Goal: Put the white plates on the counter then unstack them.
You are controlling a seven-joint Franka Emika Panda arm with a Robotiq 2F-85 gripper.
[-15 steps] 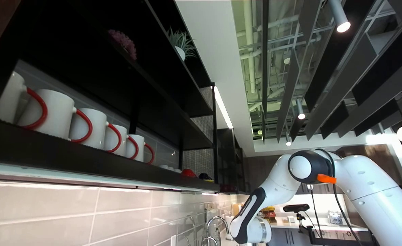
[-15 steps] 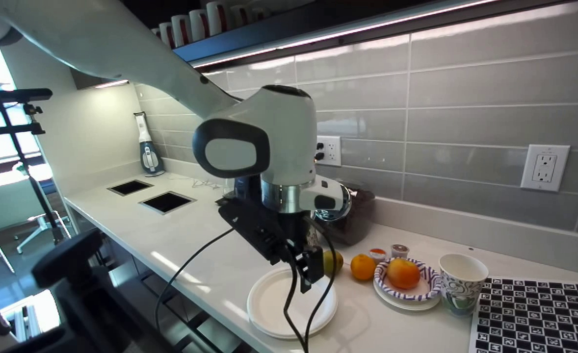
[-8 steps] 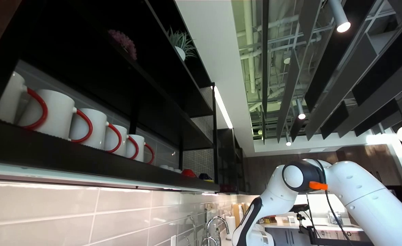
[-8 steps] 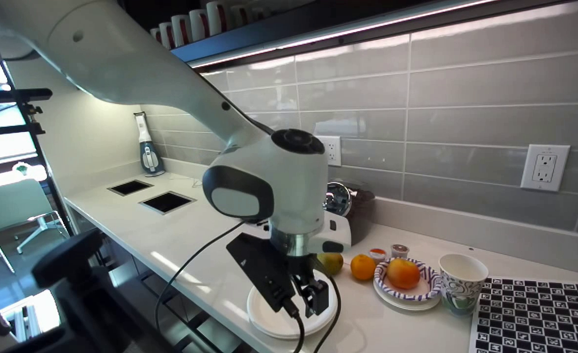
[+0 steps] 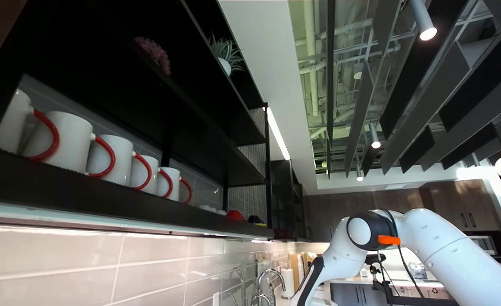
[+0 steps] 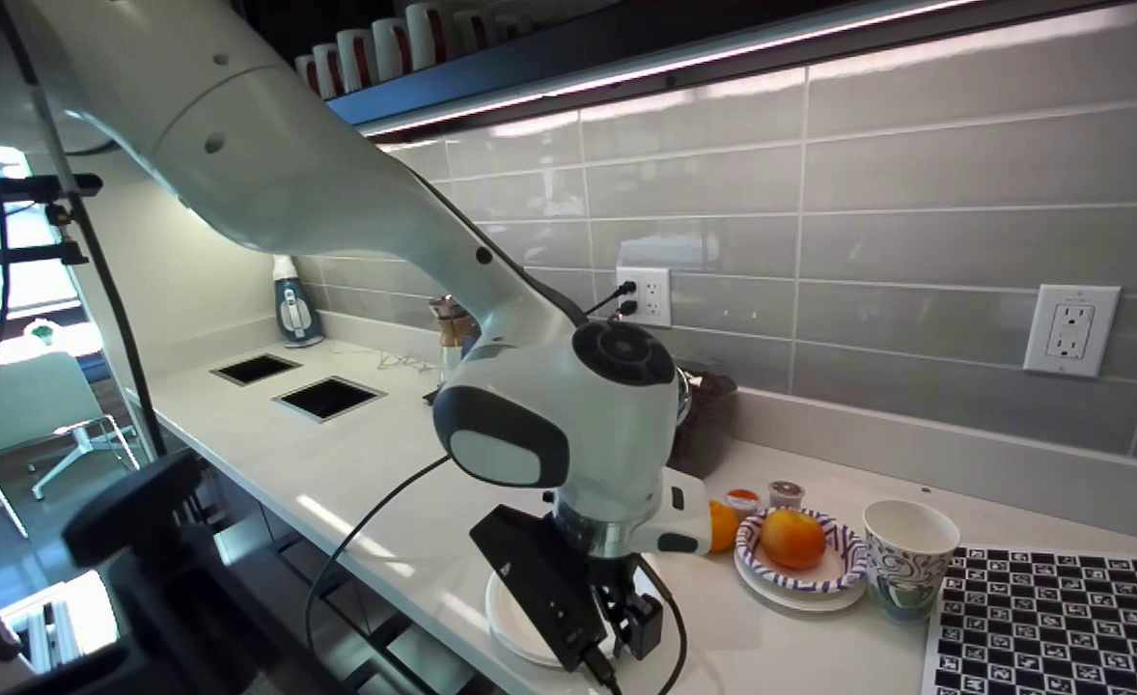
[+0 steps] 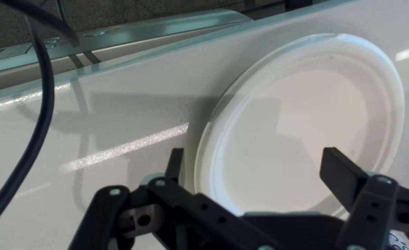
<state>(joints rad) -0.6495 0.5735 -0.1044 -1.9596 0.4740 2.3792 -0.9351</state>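
Just moved lower, with empty gripper [image 7: 255,165] and fingers [image 7: 340,175] spread wide apart, toward white plate [image 7: 305,121] already on counter [image 6: 771,647] near front edge. Probably done with placing, now lining up to pinch rim for unstacking; cannot tell how many stacked.

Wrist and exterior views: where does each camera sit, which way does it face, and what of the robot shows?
Wrist view: sits behind the open gripper, facing down at the white plate on the counter; the gripper shows along the bottom.
In an exterior view: below the black shelf, near the tiled wall, tilted upward; the arm shows, its gripper out of frame.
In an exterior view: above the counter, angled down across it, patterned paper cup included; arm and gripper show, partly covering the plate.
Both exterior views share the arm, tiled wall and red-handled mugs.
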